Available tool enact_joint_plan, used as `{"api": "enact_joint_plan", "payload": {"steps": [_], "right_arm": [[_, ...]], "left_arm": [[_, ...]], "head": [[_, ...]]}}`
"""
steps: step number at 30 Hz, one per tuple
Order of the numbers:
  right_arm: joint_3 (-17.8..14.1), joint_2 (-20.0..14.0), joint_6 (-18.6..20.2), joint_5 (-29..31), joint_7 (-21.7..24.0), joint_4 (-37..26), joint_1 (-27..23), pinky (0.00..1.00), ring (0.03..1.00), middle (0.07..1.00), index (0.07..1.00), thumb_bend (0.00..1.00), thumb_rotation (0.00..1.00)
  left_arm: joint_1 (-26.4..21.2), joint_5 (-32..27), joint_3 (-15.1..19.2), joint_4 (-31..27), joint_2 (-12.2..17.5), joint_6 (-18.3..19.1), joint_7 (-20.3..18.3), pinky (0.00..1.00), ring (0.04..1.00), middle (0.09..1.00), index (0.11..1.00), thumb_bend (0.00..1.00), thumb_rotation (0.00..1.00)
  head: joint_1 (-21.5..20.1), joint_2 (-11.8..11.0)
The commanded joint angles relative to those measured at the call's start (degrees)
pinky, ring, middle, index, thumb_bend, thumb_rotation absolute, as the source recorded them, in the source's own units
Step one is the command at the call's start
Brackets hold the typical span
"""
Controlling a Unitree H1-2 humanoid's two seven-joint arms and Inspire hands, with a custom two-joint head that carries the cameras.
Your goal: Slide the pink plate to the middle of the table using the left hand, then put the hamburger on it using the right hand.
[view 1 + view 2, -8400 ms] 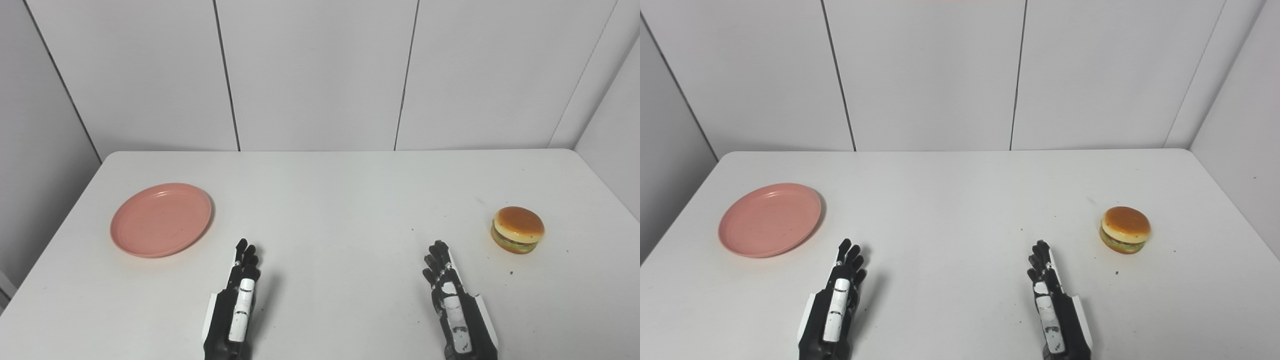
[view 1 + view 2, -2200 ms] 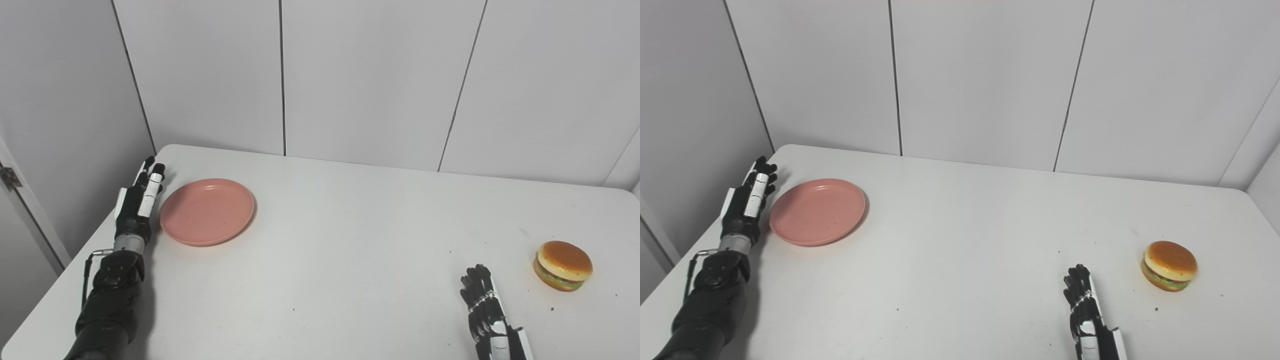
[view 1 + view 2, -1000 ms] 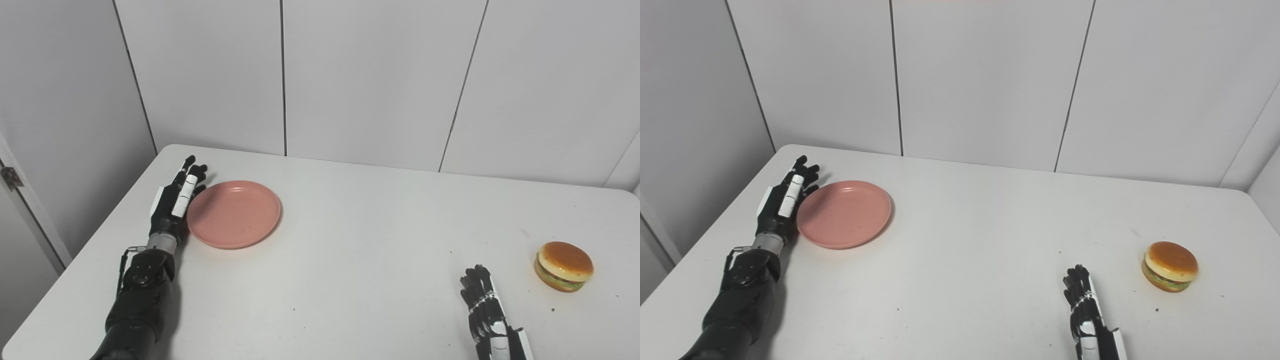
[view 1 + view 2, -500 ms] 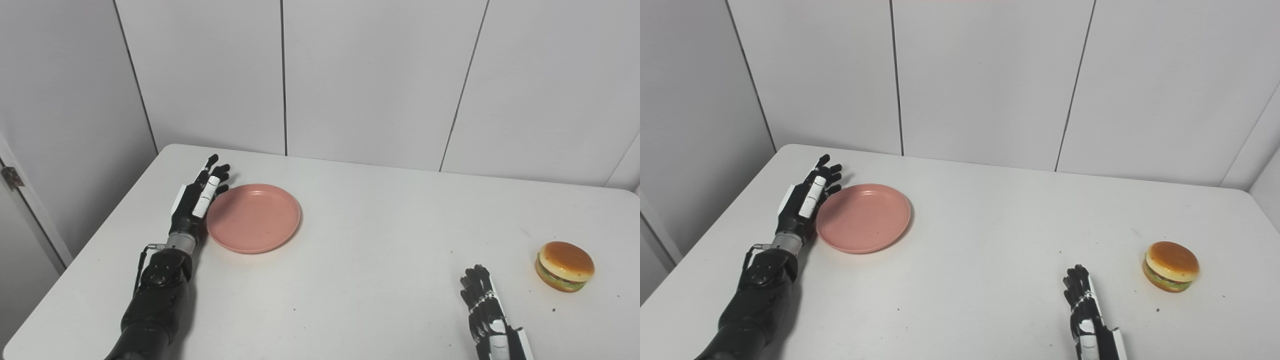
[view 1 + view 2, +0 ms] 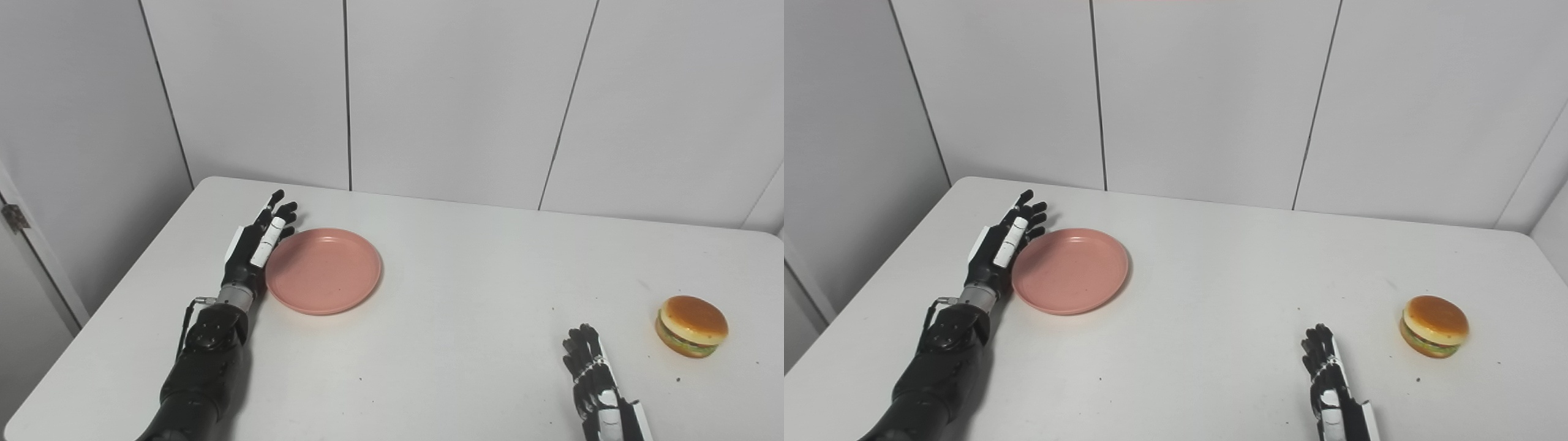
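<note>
Step 1 is in hand: the left hand (image 5: 256, 246), flat with fingers spread, pushes the pink plate (image 5: 324, 270) rim rightward toward the tabletop (image 5: 465, 294) middle, well short; the right hand (image 5: 597, 386), extended and empty, waits near the hamburger (image 5: 692, 317).

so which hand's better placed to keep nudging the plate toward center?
Left. The left hand lies open against the pink plate's left rim; the right hand rests far off, near the hamburger.

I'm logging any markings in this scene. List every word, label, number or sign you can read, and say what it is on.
None can be read.
Pink plate: plain, no print.
Hamburger: no label.
Left hand and right hand: white panels, no legible text.
Table and wall panels: blank.
</note>
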Motion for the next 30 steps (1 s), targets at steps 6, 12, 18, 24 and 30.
{"api": "enact_joint_plan", "payload": {"steps": [6,12,18,24,30], "right_arm": [[1.4,-1.1,3.5,-1.2,0.1,1.0,3.5,1.0,0.965,0.962,0.971,0.84,1.0],[1.6,-1.0,3.5,-1.6,-0.1,0.8,3.6,1.0,0.964,0.96,0.97,0.84,1.0],[1.8,-0.9,3.9,-1.4,0.0,0.3,3.7,1.0,0.971,0.963,0.974,0.85,1.0],[1.9,-0.9,3.8,-1.5,-0.1,0.3,3.7,1.0,0.971,0.961,0.975,0.84,1.0],[2.1,-0.6,3.8,-2.0,-0.3,0.2,3.7,1.0,0.969,0.961,0.973,0.84,1.0]], "left_arm": [[0.8,0.7,-1.2,1.8,-2.8,-2.0,-0.3,0.82,0.875,0.888,0.927,0.89,0.84],[1.0,0.8,-2.1,1.9,-3.4,-1.9,-1.2,0.82,0.878,0.89,0.933,0.86,0.82],[2.2,-0.1,-2.3,0.1,-5.0,-0.3,-1.1,0.82,0.89,0.902,0.941,0.87,0.8],[3.0,-0.2,-2.4,-1.6,-6.8,1.4,-1.0,0.82,0.898,0.9,0.931,0.85,0.8],[3.1,-0.9,-2.3,-2.0,-8.9,1.7,-1.8,0.85,0.902,0.908,0.94,0.84,0.78]], "head": [[-0.6,0.2],[-0.8,0.3],[-1.0,0.6],[-1.2,0.7],[-1.7,0.8]]}}
